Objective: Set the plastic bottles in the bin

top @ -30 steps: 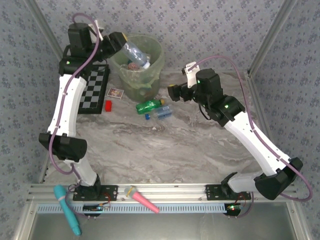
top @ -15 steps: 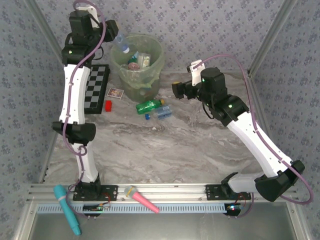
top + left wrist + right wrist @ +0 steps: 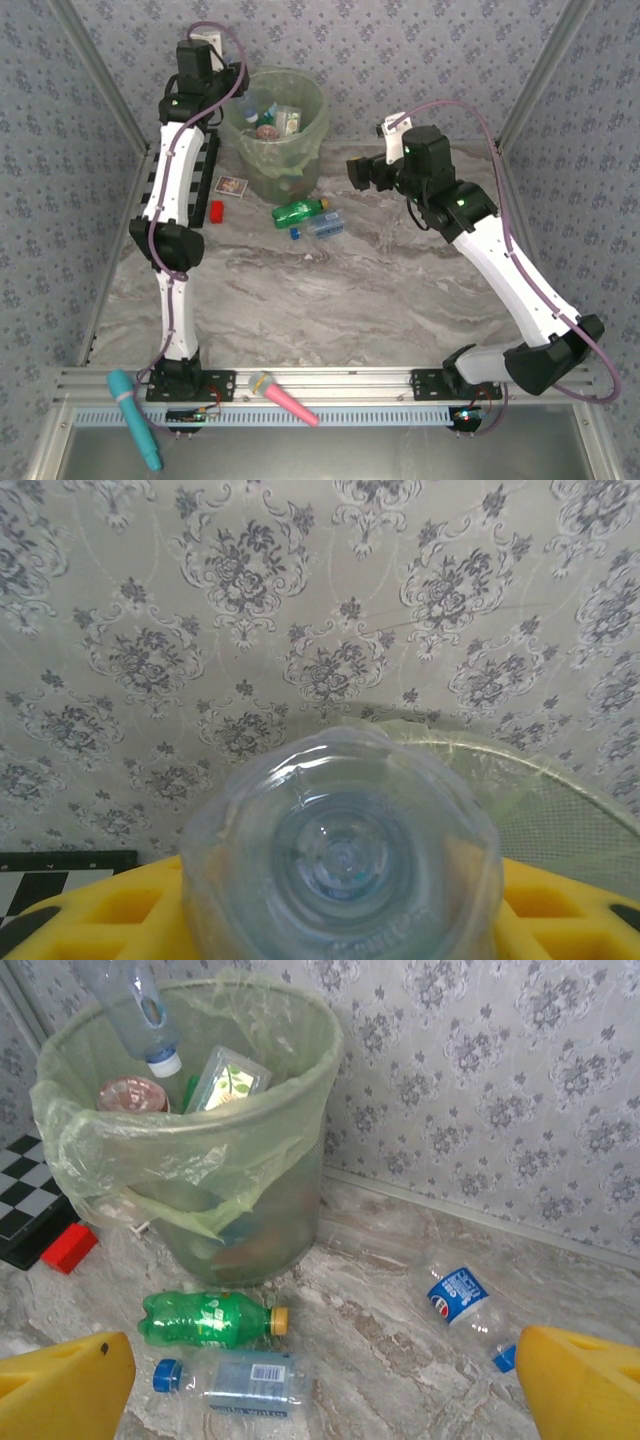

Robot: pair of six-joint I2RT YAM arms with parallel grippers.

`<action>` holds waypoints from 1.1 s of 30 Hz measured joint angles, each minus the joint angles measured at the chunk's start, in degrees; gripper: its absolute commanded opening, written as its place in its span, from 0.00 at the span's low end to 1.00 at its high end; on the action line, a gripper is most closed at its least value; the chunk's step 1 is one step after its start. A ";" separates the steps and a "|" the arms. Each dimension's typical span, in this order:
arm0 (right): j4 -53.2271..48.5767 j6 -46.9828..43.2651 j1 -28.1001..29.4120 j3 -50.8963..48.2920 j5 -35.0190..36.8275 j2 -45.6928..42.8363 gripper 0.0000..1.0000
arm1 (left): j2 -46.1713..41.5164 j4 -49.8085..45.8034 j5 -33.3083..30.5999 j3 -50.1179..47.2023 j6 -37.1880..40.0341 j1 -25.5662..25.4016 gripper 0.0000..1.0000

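**Bottle over the bin, release to be done with care**

Was clenched near its bottom end between the yellow pads of the left gripper: one clear bottle, white cap pointing down. Hung tilted over the opening of the bin, close to the rim on the side of the chessboard, cap about level with the rim. Seemed not yet let go.

To finish this step well, would probably have helped to carry the cap a little more toward the middle of the opening before spreading the fingers. So near the rim, could have caught the loose bag or tipped outside. Then best to open in one clean motion and to lift away straight, without dragging the bag along.

Stood spread wide and empty on the other side: the right gripper, looking down at the table beside the bin. Lay there a green bottle and, just beside it, a second clear bottle; well apart to the right, a blue-label bottle. Seemed the likely next work for that free arm.
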 measured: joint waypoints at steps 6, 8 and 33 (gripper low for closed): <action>-1.05 0.44 -0.63 0.04 -0.02 1.01 1.00 | 3.45 2.10 -0.24 0.02 4.02 -1.07 0.52; -1.36 0.46 -0.76 0.37 -0.02 1.29 1.00 | 4.50 2.58 -0.28 0.07 4.79 -1.66 0.53; -1.62 1.51 -1.49 1.11 -0.92 3.48 1.00 | 5.90 -1.29 -1.57 0.24 8.96 -2.82 0.54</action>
